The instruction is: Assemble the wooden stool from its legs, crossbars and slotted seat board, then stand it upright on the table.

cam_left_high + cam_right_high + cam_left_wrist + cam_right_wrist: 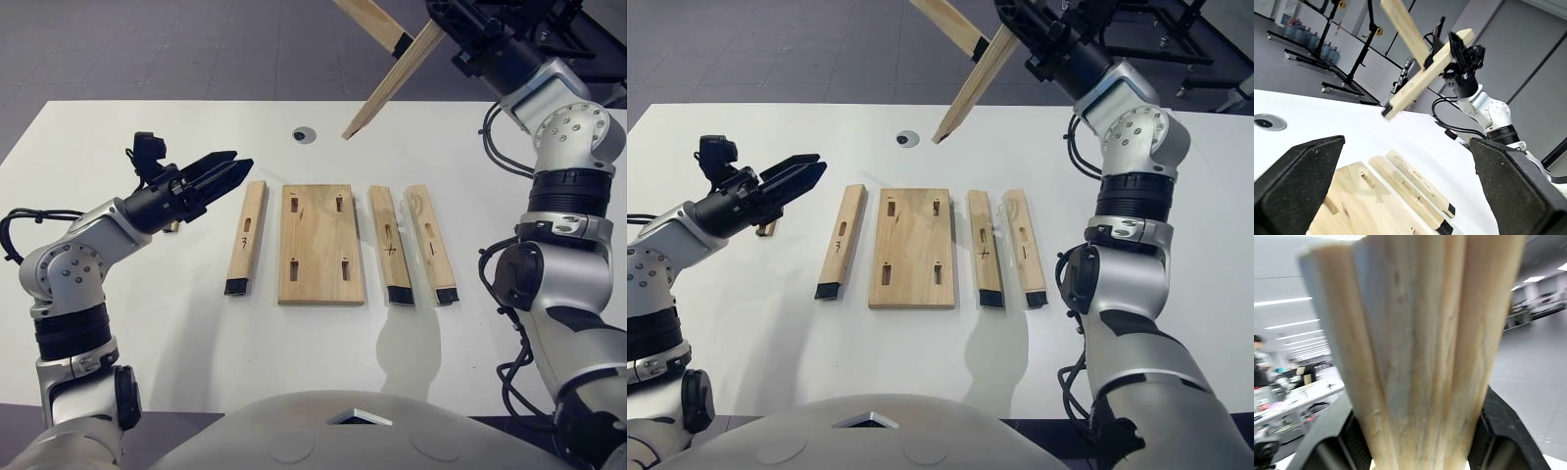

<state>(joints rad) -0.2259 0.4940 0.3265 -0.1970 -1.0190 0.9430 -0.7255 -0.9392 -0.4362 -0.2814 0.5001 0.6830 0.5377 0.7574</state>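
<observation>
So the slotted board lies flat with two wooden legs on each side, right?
Not quite. The slotted board lies flat, but only a single leg lies on its left; the two legs lie on its right, as the left eye view shows.

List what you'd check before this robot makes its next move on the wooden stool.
1. Right gripper holds the joined pale wooden sticks: ok, shut on them, raised over the white table.
2. Left gripper free: ok, open and empty.
3. Rectangular wooden seat board flat, four slots facing up: ok.
4. Three black-tipped wooden legs lying apart from each other: ok, one left of the board, two right of it.
5. Held sticks' joint fully seated: cannot tell.
6. Small wooden piece beneath the left gripper usable: cannot tell, mostly hidden.
</observation>
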